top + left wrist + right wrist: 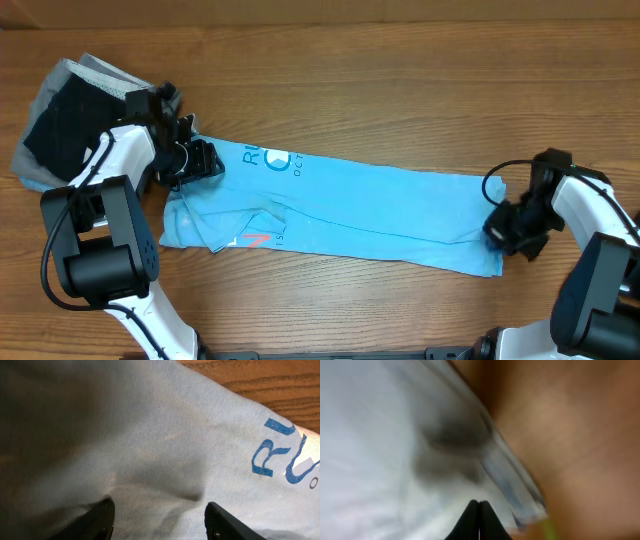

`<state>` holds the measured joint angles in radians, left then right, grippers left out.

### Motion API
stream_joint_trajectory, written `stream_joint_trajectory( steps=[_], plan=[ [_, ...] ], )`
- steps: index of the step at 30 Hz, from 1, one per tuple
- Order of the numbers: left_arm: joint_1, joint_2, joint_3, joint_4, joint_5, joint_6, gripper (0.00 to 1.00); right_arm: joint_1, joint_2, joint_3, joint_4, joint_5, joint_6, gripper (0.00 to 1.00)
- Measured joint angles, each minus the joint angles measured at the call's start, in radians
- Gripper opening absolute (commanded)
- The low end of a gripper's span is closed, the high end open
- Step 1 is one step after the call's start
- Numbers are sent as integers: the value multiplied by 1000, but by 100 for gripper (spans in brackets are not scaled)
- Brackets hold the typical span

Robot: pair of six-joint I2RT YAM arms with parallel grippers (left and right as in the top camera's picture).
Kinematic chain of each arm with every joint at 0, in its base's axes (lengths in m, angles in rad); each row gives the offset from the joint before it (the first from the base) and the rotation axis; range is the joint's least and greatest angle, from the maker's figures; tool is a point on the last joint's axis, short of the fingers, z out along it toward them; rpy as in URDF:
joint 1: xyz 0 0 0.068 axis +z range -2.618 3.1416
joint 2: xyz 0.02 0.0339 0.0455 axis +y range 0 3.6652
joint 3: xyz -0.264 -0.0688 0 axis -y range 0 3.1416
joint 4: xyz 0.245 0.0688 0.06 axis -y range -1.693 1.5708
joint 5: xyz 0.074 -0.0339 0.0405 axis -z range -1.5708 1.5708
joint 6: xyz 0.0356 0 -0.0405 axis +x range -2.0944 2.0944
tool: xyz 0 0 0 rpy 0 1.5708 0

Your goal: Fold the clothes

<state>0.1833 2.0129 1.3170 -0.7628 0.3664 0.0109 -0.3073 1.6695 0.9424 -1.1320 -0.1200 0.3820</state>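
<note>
at the far left of the tabletop (400, 60) sits a small heap of black and grey garments (60, 120), clear of the work in the middle. just to its right the left gripper (200, 160) is down at the left end of the light-blue t-shirt (380, 205), beside the lettering (275, 160). from its wrist camera the two dark fingers (102, 517) stand well apart with smooth cloth lying between and beneath them, so it is open about halfway and has hold of nothing. the shirt itself is folded into a long narrow band that runs across the tabletop from that gripper, slanting a little toward the near edge as it goes right. a loose flap near its left end shows a small red mark (257, 240). at the far right end of the band the right gripper (503, 232) sits on the shirt's corner, with its fingers pressed tight together right at the cloth's edge. the wrist view there is blurred, and i cannot tell whether a bit of fabric is nipped between them.
</note>
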Motion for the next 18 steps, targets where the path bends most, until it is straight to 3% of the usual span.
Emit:
stream_joint_trajectory(
  steps=[5,12,18],
  plan=[
    [0,0,0,0,1,0,61,0,-28,117,-84,1,0,4],
    [0,0,0,1,2,0,62,0,-68,126,199,1,6,4],
    [0,0,0,1,2,0,62,0,-39,31,328,0,9,4]
  ],
)
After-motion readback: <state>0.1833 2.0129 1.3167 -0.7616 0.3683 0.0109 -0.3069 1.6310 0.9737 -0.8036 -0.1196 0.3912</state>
